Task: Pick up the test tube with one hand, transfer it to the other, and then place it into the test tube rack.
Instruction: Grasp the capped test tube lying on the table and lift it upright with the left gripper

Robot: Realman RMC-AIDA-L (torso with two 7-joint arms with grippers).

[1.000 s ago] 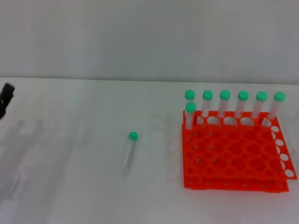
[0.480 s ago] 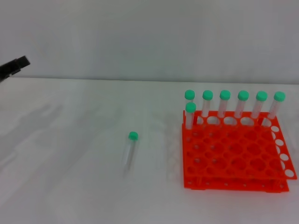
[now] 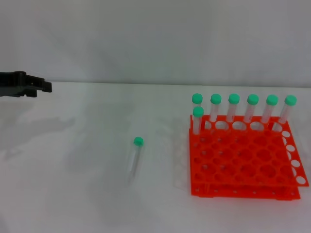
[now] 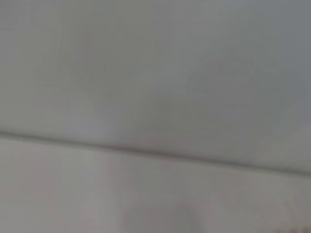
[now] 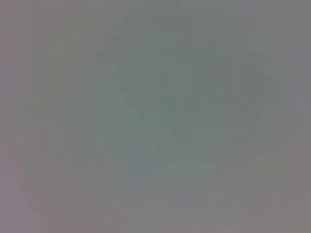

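Left pincer risen farther in, grip unclear, test tube lying beside rack

Head camera high, facing down over table; wrist views share nothing.

Obstacles, relative to the test tube rack: seven capped tubes standing along its far edge. Left of the rack, open table all around the test tube; I may pass anywhere there.
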